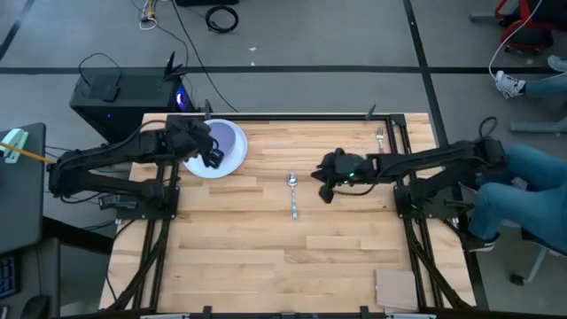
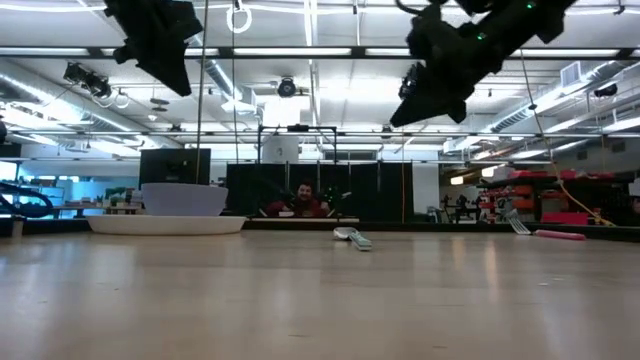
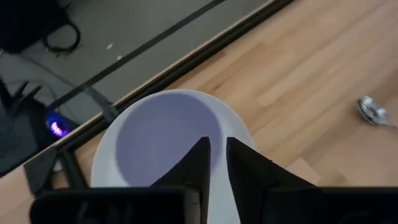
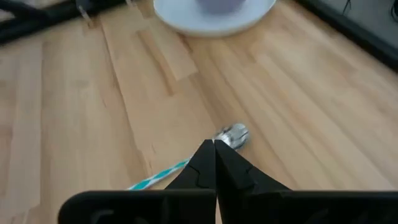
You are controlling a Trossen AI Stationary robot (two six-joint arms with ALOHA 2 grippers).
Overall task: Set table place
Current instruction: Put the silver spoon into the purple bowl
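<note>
The lavender-blue bowl (image 1: 227,142) stands inside the white plate (image 1: 213,168) at the table's far left; both also show in the low view, the bowl (image 2: 183,198) on the plate (image 2: 165,224). My left gripper (image 3: 216,152) hangs high above the bowl, its fingers a small gap apart and empty. The silver spoon (image 1: 293,195) lies flat near the table's middle. My right gripper (image 4: 214,148) is shut and empty, raised above the table just right of the spoon's bowl (image 4: 234,135). The red-handled fork (image 2: 545,233) lies by the far right rail.
A tan square pad (image 1: 396,288) lies at the near right corner. Black rails (image 1: 403,151) run along the table's sides. A person's legs (image 1: 523,190) show beyond the right edge. Bare wood spreads over the near half of the table (image 1: 266,257).
</note>
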